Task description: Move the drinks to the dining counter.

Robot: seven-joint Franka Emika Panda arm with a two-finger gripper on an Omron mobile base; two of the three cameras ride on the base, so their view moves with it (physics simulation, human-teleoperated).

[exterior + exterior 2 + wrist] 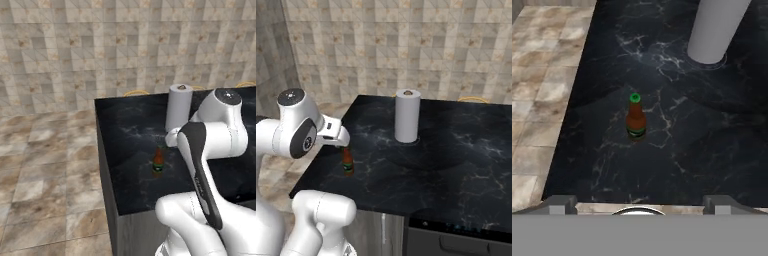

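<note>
Floor tiles (45, 165) of mottled beige occupy the left of the left base view, and we see them meet a tiled wall (100, 45) behind. To their right stands the dining counter (130, 130), its black white-veined top seen from the corner, with the grey base visible below the near edge. On this top we find one drink bottle (158, 162), upright, brown with an orange-brown neck; its cap shows only dimly here, left of the white arm (210, 145), which crosses just beside it. Farther back stands the paper-towel roll (178, 107), upright and well apart from the bottle.

In the right base view we see the same bottle (348, 162) near the left edge of the counter (446, 150), directly beneath the hand end of the arm (301, 132), whose fingers are too hidden to judge. The roll (407, 116) stands to the right of the bottle, near the middle of the top. This view alone shows a dark panel (461, 235) below the near right edge.

In the hand view we look down on the bottle (635, 118), and here its green cap is plain. The gripper (640, 204) hangs above it, the two finger tips (559, 204) set wide apart at the lower corners, touching nothing. The base of the roll (714, 30) shows at upper right, the floor (542, 75) at left.
</note>
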